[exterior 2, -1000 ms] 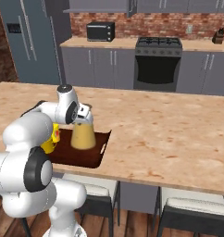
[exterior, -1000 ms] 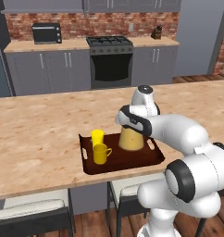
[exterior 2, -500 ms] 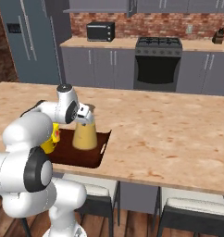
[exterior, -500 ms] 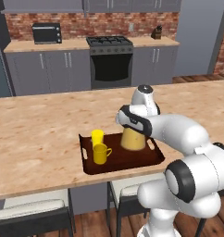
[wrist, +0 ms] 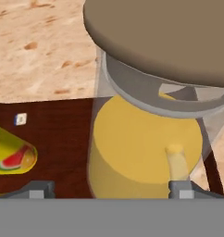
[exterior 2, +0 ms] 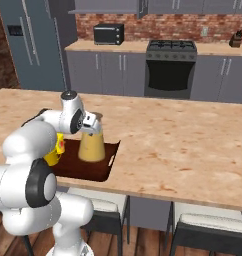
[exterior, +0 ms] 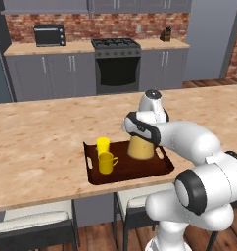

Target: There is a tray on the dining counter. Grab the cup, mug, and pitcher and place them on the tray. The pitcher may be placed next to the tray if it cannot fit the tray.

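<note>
On the tray: the pitcher [exterior: 141, 147] stood upright at the right-hand part of the tray [exterior: 128, 171], cork lid on, juice level and calm.
Beside it: the cup [exterior: 103, 145] and the mug [exterior: 106, 163] sat at the tray's left part, the mug nearer the stools, the cup just behind it; both apart from the pitcher.
Tray's place: near the front edge of the dining counter [exterior: 42, 142], its near rim close to that edge.
Pincer: the gripper [wrist: 112, 190] stood spread wide on either side of the pitcher's neck, pinching nothing; in the hand view the two fingertips [wrist: 38, 190] sat well apart, the glass body between them.
Step in hand: letting go and getting clear, by my reckoning; all three things looked to be on the tray.
How to do it well: I would draw the hand straight back the way it points, keeping the fingers wide, so neither tip catches the neck or the lid's overhang and tips the tall glass.
What to mind: the cup sat close at the left, so any sideways swing looked risky.
Arm's pose: it reached forward and low over the counter, bent at the elbow, wrist turned so the hand came at the pitcher from the side, just under the lid [exterior 2: 92, 119].
</note>
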